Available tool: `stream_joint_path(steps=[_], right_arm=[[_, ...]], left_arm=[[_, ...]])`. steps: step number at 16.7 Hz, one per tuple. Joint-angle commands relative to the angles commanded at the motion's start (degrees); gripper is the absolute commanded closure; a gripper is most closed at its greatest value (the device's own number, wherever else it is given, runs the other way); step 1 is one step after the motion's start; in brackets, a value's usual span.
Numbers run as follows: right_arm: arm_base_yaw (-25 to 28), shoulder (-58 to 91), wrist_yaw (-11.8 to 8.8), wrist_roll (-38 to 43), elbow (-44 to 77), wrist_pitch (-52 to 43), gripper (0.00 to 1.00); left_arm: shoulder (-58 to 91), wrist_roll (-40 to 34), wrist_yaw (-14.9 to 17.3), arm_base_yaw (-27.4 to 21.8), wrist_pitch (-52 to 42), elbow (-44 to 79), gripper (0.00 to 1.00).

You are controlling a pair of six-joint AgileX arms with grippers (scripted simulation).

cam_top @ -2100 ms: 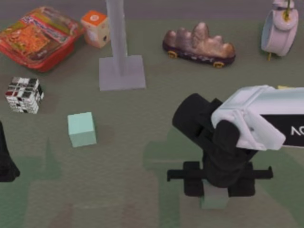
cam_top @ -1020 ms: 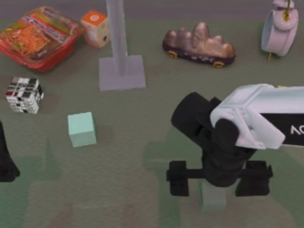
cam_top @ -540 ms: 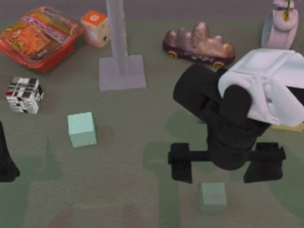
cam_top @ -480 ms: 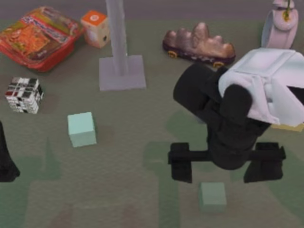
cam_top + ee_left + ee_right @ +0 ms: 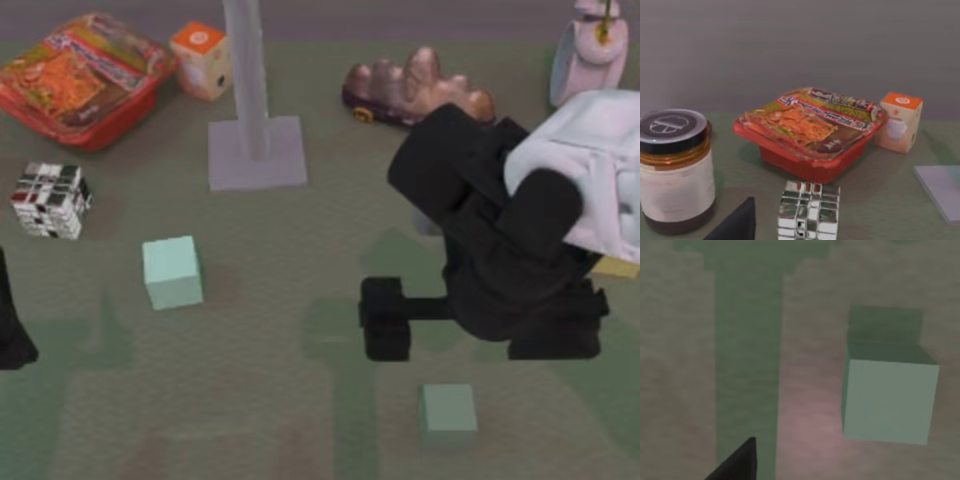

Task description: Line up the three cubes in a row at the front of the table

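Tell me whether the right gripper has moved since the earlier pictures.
Yes. The right gripper, open, has pulled back from the small green cube toward the toy car.

"Any lettering you can actually read?"

"None. The red food tray (image 5: 812,131) has printed bands along its film lid, too blurred to make out."

"And the jar?"

"The jar's black lid (image 5: 672,127) carries a round pale emblem, a circle cut by a line, with no letters I can tell. The cream box (image 5: 899,121) shows a white ring on its orange top and a pale cup-like picture on its side."
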Motion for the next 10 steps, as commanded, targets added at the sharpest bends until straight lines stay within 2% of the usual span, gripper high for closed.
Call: stream_joint_path(steps=[5, 10], right_arm=[[-4.60, -18.56, 0.18, -8.76, -7.82, 10.81, 0.00], [-13.99, -44.53, -0.09, -20.07, -22.86, 25.15, 0.00]], left_arm=[[20.41, -5.54, -0.06, -3.30, -11.84, 16.70, 0.00], [49.53, -12.59, 0.20, -8.05, -28.54, 38.66, 0.00]])
